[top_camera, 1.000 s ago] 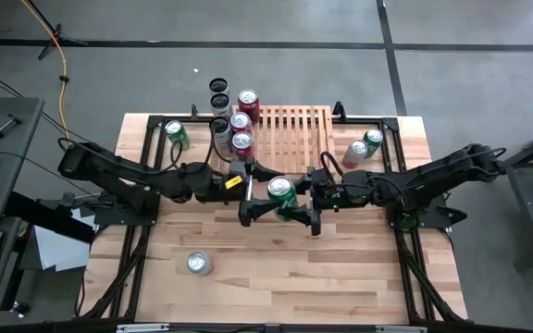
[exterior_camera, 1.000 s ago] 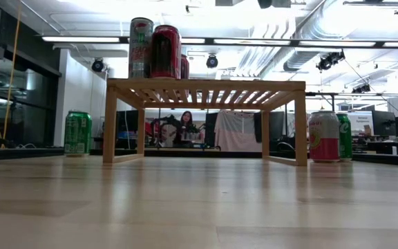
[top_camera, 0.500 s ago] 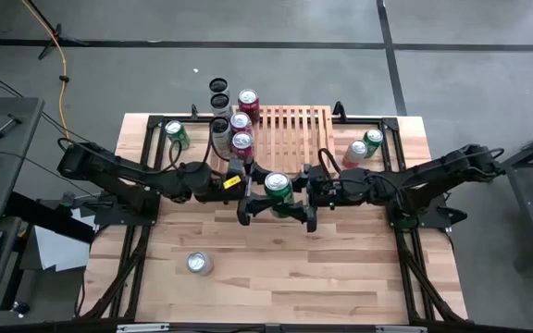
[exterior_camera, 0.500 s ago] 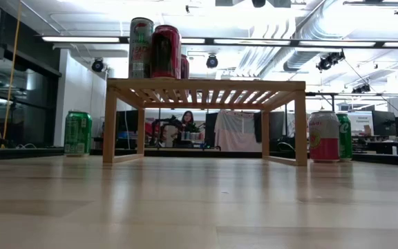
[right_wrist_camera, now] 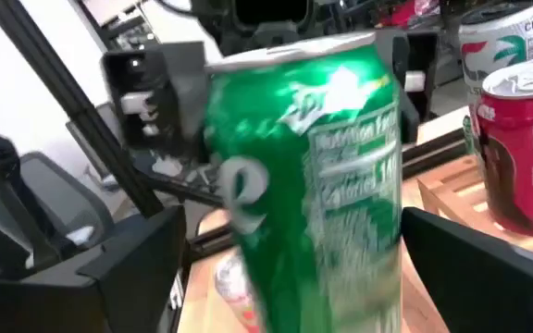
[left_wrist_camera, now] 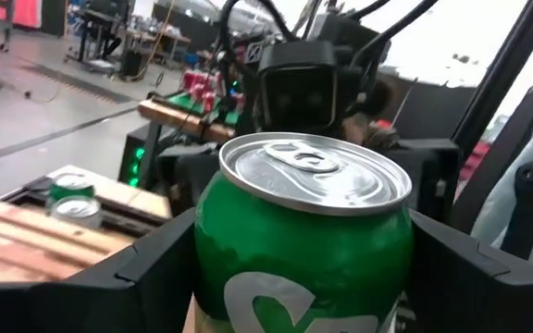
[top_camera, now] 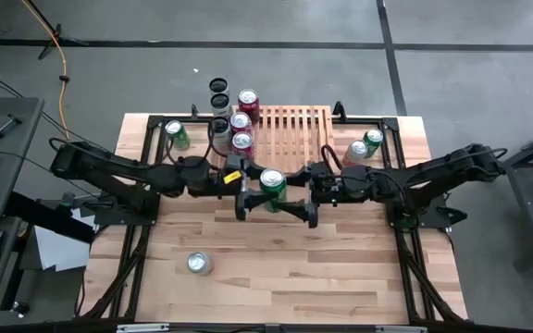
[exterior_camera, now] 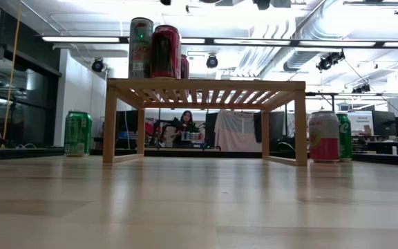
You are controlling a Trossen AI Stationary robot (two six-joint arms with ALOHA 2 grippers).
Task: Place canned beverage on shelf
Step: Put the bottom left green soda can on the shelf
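A green can (top_camera: 271, 184) hangs upright in the air in front of the light-wood slatted shelf (top_camera: 290, 129), between my two grippers. My left gripper (top_camera: 259, 192) comes from the table's left and is shut on the can (left_wrist_camera: 303, 231). My right gripper (top_camera: 291, 197) comes from the right and is open. Its fingers (right_wrist_camera: 137, 268) stand on either side of the same can (right_wrist_camera: 303, 176), with a gap showing on one side. Several cans (top_camera: 241, 122) stand on the shelf's left part. The low view shows the shelf (exterior_camera: 206, 86) but neither gripper nor the held can. My left gripper pinches the green can's side wall (left_wrist_camera: 213, 250) between its two fingers (left_wrist_camera: 146, 268), below the top rim. The fingers come level from the table's left. The can stands upright in the hold, top up, lifted clear of the table.
A green can (top_camera: 176, 134) stands at the table's far left. A pink can (top_camera: 357, 151) and a green can (top_camera: 373, 139) stand right of the shelf. One can (top_camera: 199, 264) stands near the front left. The shelf's right part (top_camera: 303, 125) is bare slats.
The green can has gone a little toward the table's left and far edges, staying upright and clear of the table. My left arm has drawn back toward the left with it.
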